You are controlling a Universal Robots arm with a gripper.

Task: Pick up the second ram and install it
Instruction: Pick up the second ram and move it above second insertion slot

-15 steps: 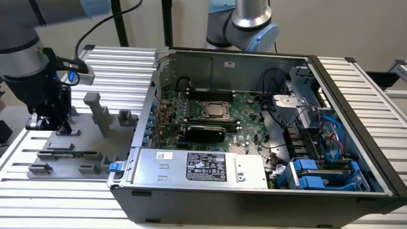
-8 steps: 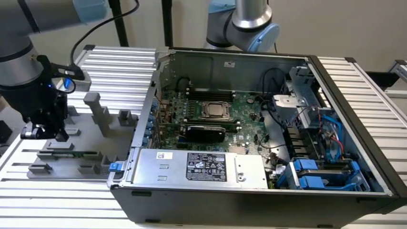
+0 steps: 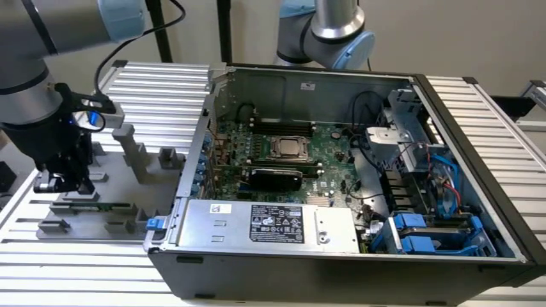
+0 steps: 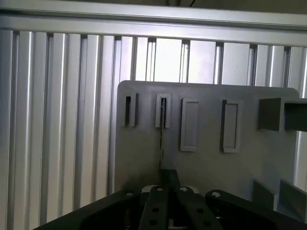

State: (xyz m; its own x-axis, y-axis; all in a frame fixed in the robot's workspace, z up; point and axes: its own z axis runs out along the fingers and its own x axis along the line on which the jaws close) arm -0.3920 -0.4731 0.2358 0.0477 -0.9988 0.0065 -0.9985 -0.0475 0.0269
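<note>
- Lying open on the slatted table (image 3: 162,83), the case (image 3: 341,275) shows its motherboard (image 3: 333,147). No brand can be read on either.
- The power supply (image 3: 204,230) carries a black-and-white label (image 3: 277,224), but the print is too small to make out.
- The grey tray (image 3: 128,185) (image 4: 144,158) sits on the table just beside the case, at the exterior view's left.
- The gripper (image 3: 61,185) (image 4: 168,201) hangs low over the tray, right above the ram. The gripper is closed.
- The ram (image 3: 94,206) (image 4: 160,143) stands on edge between tray blocks and appears as a thin line in the wrist view.
- It looks light, stiff, thin and fragile. It is probably best pinched across its flat faces near mid-length at the upper edge, away from the contacts. A skewed hold could tilt it.
</note>
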